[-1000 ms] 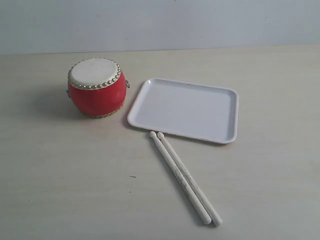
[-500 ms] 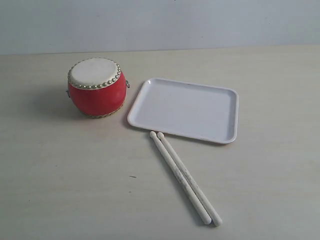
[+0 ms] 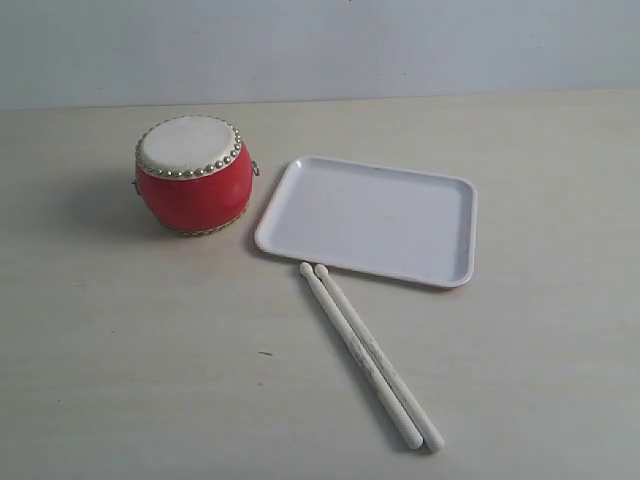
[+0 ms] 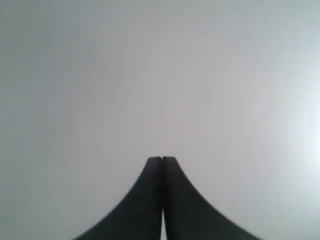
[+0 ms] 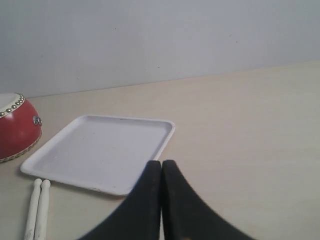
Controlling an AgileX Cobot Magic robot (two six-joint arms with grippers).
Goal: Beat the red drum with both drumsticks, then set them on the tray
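Now my left claw (image 4: 161,160) and right claw (image 5: 161,162) sit closed, empty; thin pale wooden drumsticks (image 3: 365,350) beside the white plastic tray (image 3: 380,169) look light, stiff, best pinched mid-shaft.

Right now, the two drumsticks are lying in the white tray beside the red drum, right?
No. The drumsticks lie on the table, just outside the white tray, tips near its edge. The tray is beside the red drum. The exterior view shows this.
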